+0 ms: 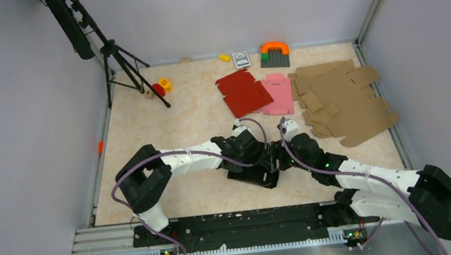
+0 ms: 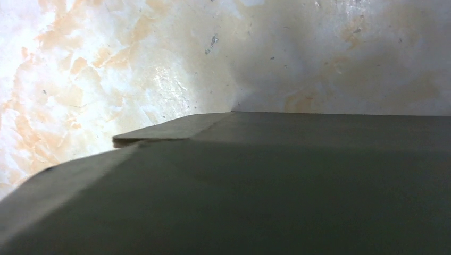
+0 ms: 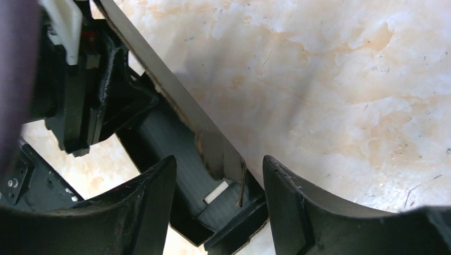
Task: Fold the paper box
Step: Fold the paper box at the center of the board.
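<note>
The black paper box (image 1: 255,176) lies partly folded on the table between the two arms, near the front. My left gripper (image 1: 262,155) is down on its left part. In the left wrist view dark cardboard (image 2: 266,186) fills the lower half and hides the fingers, so their state does not show. My right gripper (image 1: 280,158) comes in from the right. In the right wrist view, its fingers (image 3: 143,207) stand apart astride a corner of the box (image 3: 213,159), where a raised wall runs diagonally. Part of the left gripper (image 3: 69,79) shows beyond that wall.
A red blank (image 1: 243,92) and a pink blank (image 1: 277,93) lie behind the box. A heap of brown cardboard blanks (image 1: 344,102) lies at the back right. A tripod (image 1: 117,56) stands at the back left. Small toys (image 1: 160,87) and a card deck (image 1: 241,59) lie near the back wall.
</note>
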### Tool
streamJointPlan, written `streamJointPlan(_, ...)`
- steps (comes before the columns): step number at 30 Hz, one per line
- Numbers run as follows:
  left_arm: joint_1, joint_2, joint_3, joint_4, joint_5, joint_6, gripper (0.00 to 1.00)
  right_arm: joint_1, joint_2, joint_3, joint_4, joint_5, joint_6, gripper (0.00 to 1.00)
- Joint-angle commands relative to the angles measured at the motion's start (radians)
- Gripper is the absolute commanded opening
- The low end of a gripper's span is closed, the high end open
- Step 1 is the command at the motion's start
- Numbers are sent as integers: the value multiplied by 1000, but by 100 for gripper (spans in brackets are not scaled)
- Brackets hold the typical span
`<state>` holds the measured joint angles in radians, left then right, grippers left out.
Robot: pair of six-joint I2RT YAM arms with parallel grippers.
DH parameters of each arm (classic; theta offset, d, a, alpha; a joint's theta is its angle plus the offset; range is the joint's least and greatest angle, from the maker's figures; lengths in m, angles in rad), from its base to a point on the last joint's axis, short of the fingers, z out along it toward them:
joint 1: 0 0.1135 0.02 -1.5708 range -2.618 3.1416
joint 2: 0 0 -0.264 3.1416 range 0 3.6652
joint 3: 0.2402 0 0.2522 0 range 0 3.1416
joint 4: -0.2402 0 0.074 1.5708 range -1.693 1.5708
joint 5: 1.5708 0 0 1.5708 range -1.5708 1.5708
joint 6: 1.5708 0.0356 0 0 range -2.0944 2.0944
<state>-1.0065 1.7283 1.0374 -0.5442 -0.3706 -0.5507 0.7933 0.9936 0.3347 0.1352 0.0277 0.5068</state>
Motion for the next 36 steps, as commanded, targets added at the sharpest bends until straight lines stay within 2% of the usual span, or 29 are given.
streamJointPlan(1,19,-54,-33,6,105,6,29,-9,24,23,79,-7,12,59)
streamJointPlan(6,28,-66,-31,7,123,12,26,-9,-65,28,-32,57,43,63)
streamJointPlan(10,31,-66,-33,10,131,7,26,-9,-189,51,-205,96,94,65)
streamJointPlan(13,34,-66,-31,3,128,-6,25,13,-313,83,-314,86,128,55)
streamJointPlan(15,36,-65,-29,-5,119,-19,23,63,-357,71,-304,67,177,50)
streamJointPlan(18,39,-58,-18,-32,93,-50,19,229,-316,38,-177,143,284,45)
streamJointPlan(20,40,-43,-6,-55,80,-79,17,357,-234,24,-58,262,330,41)
streamJointPlan(22,42,-26,5,-75,75,-108,15,430,-126,3,113,320,369,38)
streamJointPlan(28,52,-11,40,-175,3,-224,11,461,185,-40,575,331,448,31)
streamJointPlan(31,77,-10,54,-210,-4,-288,9,462,309,-63,782,343,462,21)
streamJointPlan(35,88,-19,56,-183,29,-320,10,462,444,-24,910,318,459,0)
streamJointPlan(36,89,-20,59,-184,29,-325,10,462,477,-27,947,314,476,0)
